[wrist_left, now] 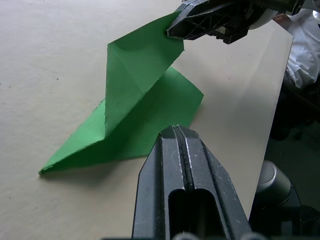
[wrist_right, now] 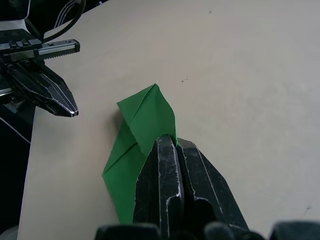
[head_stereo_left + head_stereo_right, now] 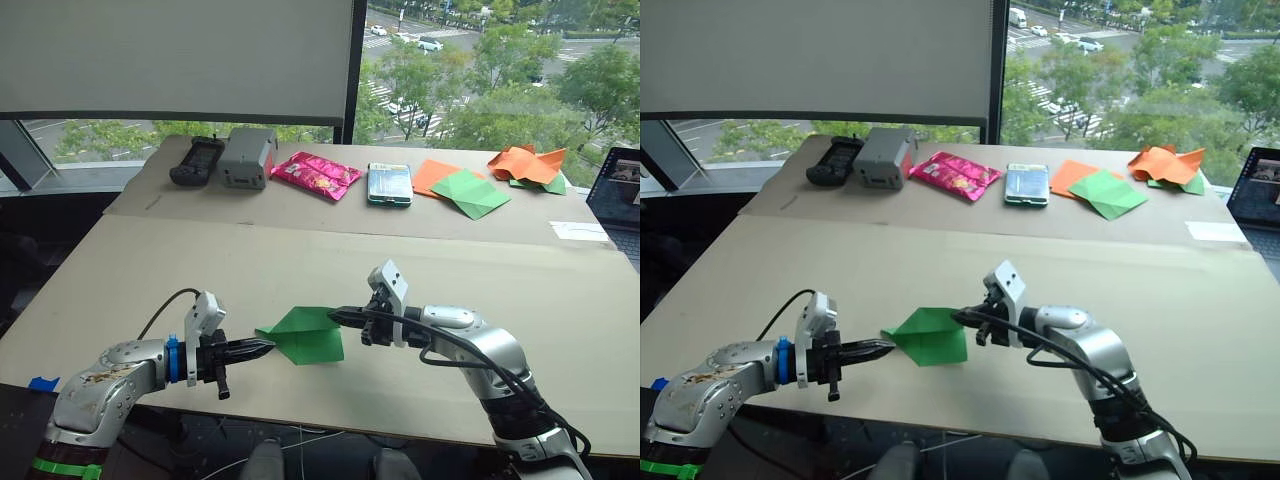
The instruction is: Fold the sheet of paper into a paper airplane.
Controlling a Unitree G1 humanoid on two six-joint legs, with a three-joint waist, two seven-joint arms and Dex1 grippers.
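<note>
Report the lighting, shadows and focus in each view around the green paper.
Head views: even daylight from the window, a soft shadow under the sheet of paper. Left wrist view: the paper sharp, the left gripper close and soft-edged. Right wrist view: the right gripper dark, a faint shadow beside the paper.

No words or numbers can be read. The pink snack bag (image 3: 316, 175) may have print on it (too small to read).

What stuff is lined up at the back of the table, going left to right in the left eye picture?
Black handheld device → grey box → pink snack bag → green tin → flat orange paper → pale green folded paper → crumpled orange paper.
</note>
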